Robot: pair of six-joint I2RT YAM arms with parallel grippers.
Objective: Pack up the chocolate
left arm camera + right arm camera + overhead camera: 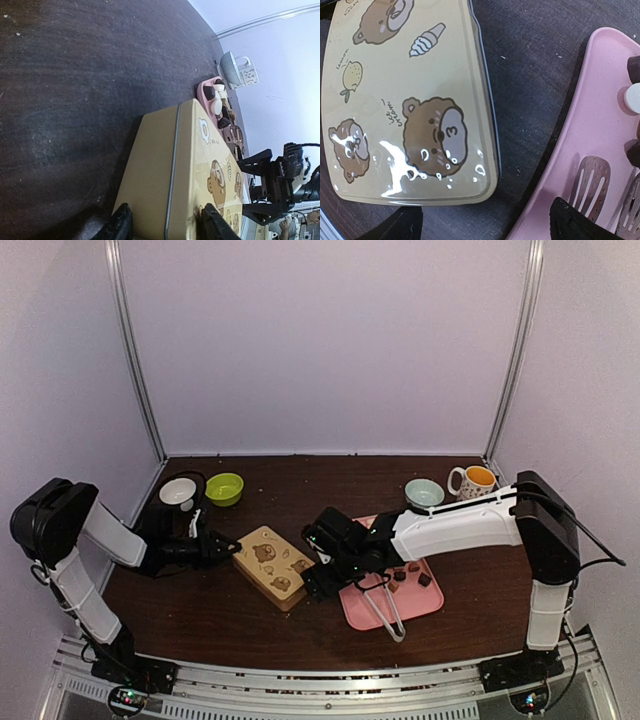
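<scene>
Two robot arms work over a dark wooden table (200, 620) where a closed tan box (272, 562) printed with brown bears lies flat at the centre. The left claw (230, 543) reaches in at the box's left end, its fingers (121, 224) straddling that end, one at the side wall and one over the lid; whether they are pressing the box or merely flanking it cannot be told from here. The right claw (487, 220) hangs low at the box's right end, released and spread wide with nothing between its tips, over the strip of table between the box and a pink tray (352, 612). The chocolate (412, 571), a handful of small dark, brown and white pieces, sits on that tray just to the right of the box, none of it in the box or in either claw. Clear tongs (385, 612) lie on the tray's nearer part, also right of the box. Beyond the box to the left stand a white bowl (178, 490) and a green bowl (224, 488); beyond it to the right, a pale blue bowl (424, 492) and a white mug (472, 480).
</scene>
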